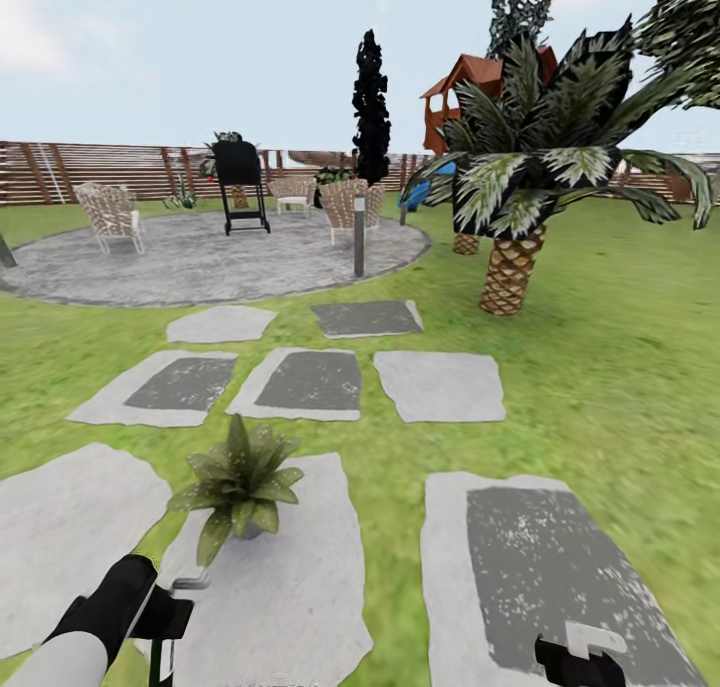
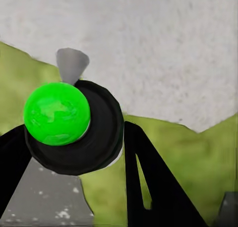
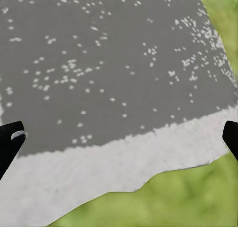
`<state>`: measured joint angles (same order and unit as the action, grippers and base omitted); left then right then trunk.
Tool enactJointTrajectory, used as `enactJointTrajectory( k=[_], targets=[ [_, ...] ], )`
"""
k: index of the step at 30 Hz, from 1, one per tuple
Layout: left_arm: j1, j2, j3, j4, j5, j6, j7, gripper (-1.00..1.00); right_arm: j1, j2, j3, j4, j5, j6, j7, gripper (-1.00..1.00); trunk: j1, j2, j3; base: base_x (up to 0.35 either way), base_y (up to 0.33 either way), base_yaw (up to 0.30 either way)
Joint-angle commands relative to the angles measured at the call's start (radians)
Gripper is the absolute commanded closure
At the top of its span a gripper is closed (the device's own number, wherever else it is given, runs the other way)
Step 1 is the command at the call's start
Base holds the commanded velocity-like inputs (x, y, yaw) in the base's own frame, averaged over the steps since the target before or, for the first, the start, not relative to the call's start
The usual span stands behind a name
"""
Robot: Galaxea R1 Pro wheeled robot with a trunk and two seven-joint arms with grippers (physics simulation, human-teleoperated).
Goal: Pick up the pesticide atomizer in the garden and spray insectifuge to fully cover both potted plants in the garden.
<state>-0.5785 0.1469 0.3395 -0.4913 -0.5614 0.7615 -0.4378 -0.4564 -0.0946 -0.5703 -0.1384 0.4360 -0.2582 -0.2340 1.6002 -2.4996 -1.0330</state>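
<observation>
Green lawn with pale stepping stones runs back to a round grey patio (image 1: 200,257) in the head view, where one potted plant (image 1: 240,487) stands on a stone just beyond the left gripper (image 1: 165,617); how that gripper's jaws stand cannot be told there. From the left wrist, the black fingers (image 2: 153,182) clamp a dark round object with a bright green top, apparently the pesticide atomizer (image 2: 74,123), above stone and grass. From the right wrist, the right gripper (image 3: 119,138) is spread wide and empty over a grey speckled stepping stone (image 3: 114,63).

Green lawn (image 1: 620,347) with stepping stones (image 1: 440,385); round patio (image 1: 200,257), wicker chairs (image 1: 108,215) upper left; palm (image 1: 512,267) upper right; slatted fence (image 1: 100,172) behind.
</observation>
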Motion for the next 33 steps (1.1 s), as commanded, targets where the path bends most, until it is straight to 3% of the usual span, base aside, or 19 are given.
enactJointTrajectory(
  k=[1, 9, 23, 33],
  targets=[
    [-0.001, 0.001, 0.008, -0.002, -0.009, 0.004, -0.009, 1.00, -0.001, 0.000, -0.008, 0.002, 0.010, -0.004, -0.002, -1.00, 0.000, 0.000, -0.001, 0.001, -0.272, 0.258],
    [0.000, 0.009, 0.011, -0.003, -0.017, 0.002, -0.001, 1.00, -0.001, 0.001, -0.008, 0.002, 0.010, -0.004, -0.002, -1.00, 0.000, 0.000, -0.001, 0.148, -0.228, 0.275],
    [0.000, 0.008, 0.012, -0.003, -0.011, 0.002, 0.031, 1.00, -0.001, 0.001, -0.008, 0.002, 0.010, -0.004, -0.002, -1.00, 0.000, 0.000, -0.001, 0.069, -0.009, 0.273],
    [0.000, -0.002, 0.011, -0.003, -0.008, 0.001, 0.031, 1.00, -0.001, 0.000, -0.008, 0.002, 0.010, -0.004, -0.001, -1.00, 0.000, 0.000, -0.001, 0.170, -0.120, 0.032]
  ],
)
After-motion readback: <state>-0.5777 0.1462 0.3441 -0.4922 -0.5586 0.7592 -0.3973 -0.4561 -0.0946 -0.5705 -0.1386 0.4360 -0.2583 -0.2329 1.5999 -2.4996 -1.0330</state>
